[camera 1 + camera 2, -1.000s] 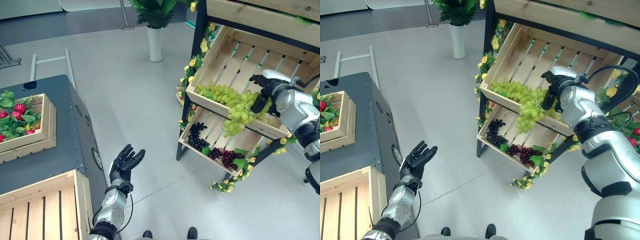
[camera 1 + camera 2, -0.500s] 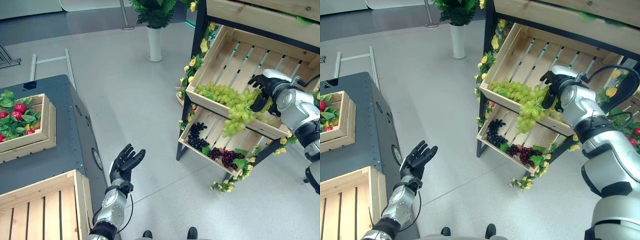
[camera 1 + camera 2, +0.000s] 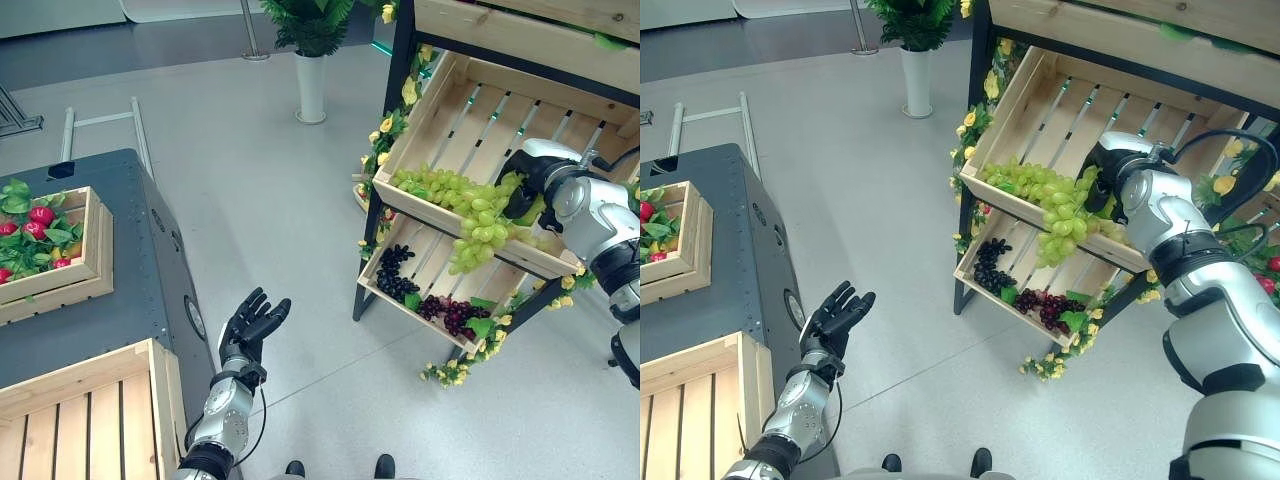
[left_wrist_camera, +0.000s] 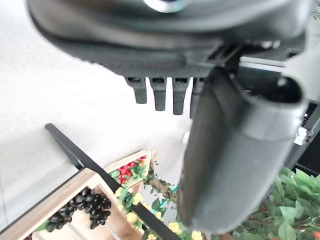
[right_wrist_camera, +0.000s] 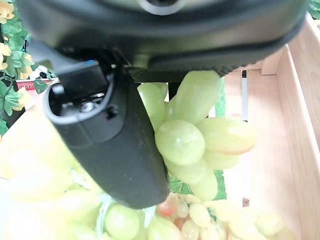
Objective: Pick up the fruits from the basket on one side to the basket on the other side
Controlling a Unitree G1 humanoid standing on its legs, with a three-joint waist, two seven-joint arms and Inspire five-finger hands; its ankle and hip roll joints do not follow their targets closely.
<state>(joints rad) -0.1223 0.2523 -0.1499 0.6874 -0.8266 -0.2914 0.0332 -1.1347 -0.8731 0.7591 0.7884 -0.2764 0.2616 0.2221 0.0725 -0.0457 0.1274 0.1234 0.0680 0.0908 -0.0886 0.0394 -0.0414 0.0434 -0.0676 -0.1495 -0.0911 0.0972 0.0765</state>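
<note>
A long bunch of green grapes point(image 3: 470, 215) lies in the upper slatted crate point(image 3: 430, 100) of the shelf on the right, one end spilling over its front board. My right hand point(image 3: 525, 190) sits on the bunch's right end. In the right wrist view, green grapes point(image 5: 195, 135) are pressed between the palm and the thumb point(image 5: 110, 145). My left hand point(image 3: 250, 325) hangs open over the floor beside the dark table point(image 3: 130, 300), fingers straight. An empty wooden crate point(image 3: 80, 400) stands on the table's near corner.
The lower shelf crate point(image 3: 480, 278) holds black grapes point(image 3: 395, 272) and dark red grapes point(image 3: 450, 313). Another crate point(image 3: 90, 262) with red fruit and leaves sits on the table's left. A potted plant point(image 3: 309, 85) stands behind on the grey floor.
My right hand has sunk a little into the green grapes and closed round them; the hanging end of the bunch has shifted slightly right. The left hand has not moved.
</note>
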